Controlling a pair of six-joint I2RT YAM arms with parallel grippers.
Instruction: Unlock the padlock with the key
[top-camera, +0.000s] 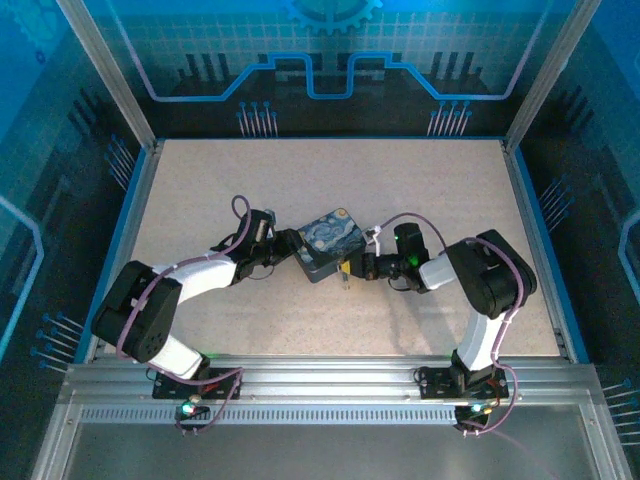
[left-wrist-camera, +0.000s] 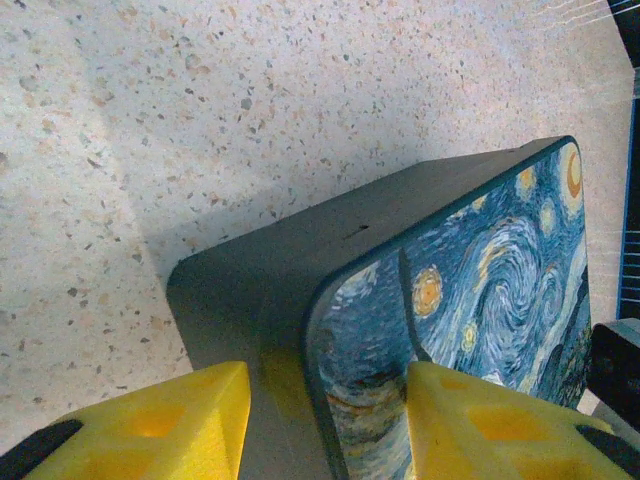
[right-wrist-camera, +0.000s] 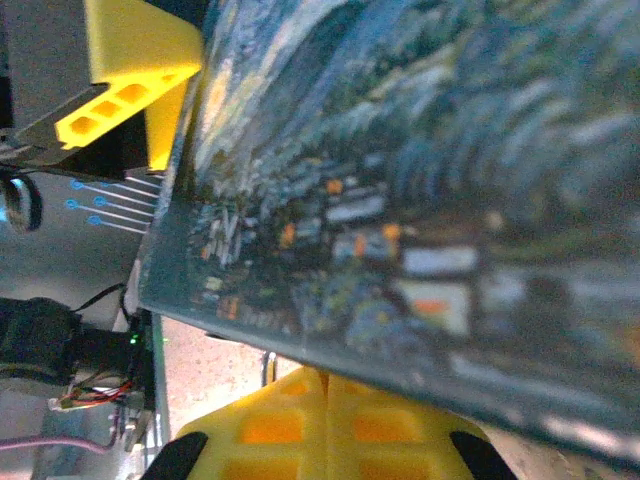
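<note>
Padlock and key are proving too small for me to pick out with any certainty. In the top view a thin dark sliver (top-camera: 347, 284) is showing at the near right corner of the tin (top-camera: 328, 240), just beside my right fingertips, and I cannot tell whether it is the padlock, the key or something else. That tin, a blue painted box with a swirling night sky on its lid, is sitting lid up near the middle of the speckled table (top-camera: 300, 180), between my two arms. I am gripping it at its left end with my left gripper (top-camera: 295, 244). In the left wrist view the yellow fingers (left-wrist-camera: 150, 425) of that gripper (left-wrist-camera: 322, 425) are standing on either side of the tin's (left-wrist-camera: 290, 280) rounded corner, one by the grey side wall and the other against the painted lid, clamping the box. My right gripper (top-camera: 345, 268) is sitting at the tin's near right edge, its arm stretching in from the right. In the right wrist view its two yellow fingers (right-wrist-camera: 270, 425) are pressing flat together just below the tin's blurred painted face (right-wrist-camera: 400, 150), and I cannot tell whether anything is pinched between them. One yellow finger (right-wrist-camera: 125, 95) of my left gripper is showing past the tin at the upper left.
</note>
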